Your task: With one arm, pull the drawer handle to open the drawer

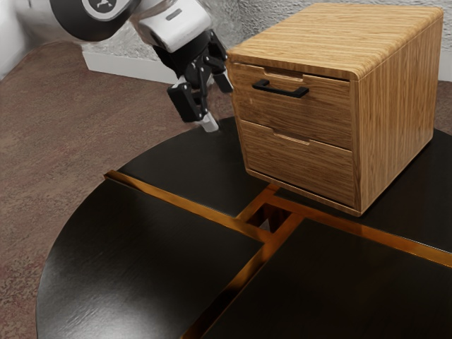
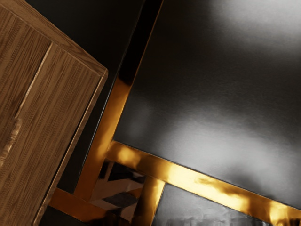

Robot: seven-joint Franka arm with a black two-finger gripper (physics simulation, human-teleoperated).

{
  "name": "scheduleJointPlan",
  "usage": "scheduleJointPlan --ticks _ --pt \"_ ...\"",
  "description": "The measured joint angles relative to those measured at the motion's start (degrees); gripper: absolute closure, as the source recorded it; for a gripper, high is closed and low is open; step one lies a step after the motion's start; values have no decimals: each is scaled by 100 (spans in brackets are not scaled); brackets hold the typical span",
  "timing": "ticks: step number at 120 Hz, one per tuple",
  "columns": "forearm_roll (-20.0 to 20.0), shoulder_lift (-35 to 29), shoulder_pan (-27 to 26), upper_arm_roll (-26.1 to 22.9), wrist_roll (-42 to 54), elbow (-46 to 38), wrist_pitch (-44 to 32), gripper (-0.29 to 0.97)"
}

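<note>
A wooden two-drawer cabinet [image 1: 367, 92] stands on the round black table [image 1: 141, 261]. Its upper drawer [image 1: 293, 106] carries a black bar handle [image 1: 280, 88], and both drawer fronts sit flush with the cabinet. My black gripper [image 1: 215, 104] hangs above the table just off the cabinet's front corner, on the exterior view's left of the handle and slightly lower. It is open, with nothing between its fingers [image 1: 209, 124]. The wrist view looks down past the cabinet's wooden front [image 2: 42, 127] onto the table.
Gold inlay strips [image 1: 272, 212] cross the black tabletop [image 2: 211, 94] and meet in an open square gap just before the cabinet. A brown carpet [image 1: 63, 134] surrounds the table, and a white baseboard [image 1: 120, 65] runs along the wall behind the arm.
</note>
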State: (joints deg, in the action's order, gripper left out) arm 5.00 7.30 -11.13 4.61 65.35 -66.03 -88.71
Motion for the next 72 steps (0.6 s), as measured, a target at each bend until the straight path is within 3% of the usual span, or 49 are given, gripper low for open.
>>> scheduleJointPlan --ticks 10,37,72 --pt "-13 197 235 347 373 313 -103 0" --pt "-33 616 -396 959 1119 546 -465 0" --pt "140 1318 -634 1501 1748 922 -805 0"
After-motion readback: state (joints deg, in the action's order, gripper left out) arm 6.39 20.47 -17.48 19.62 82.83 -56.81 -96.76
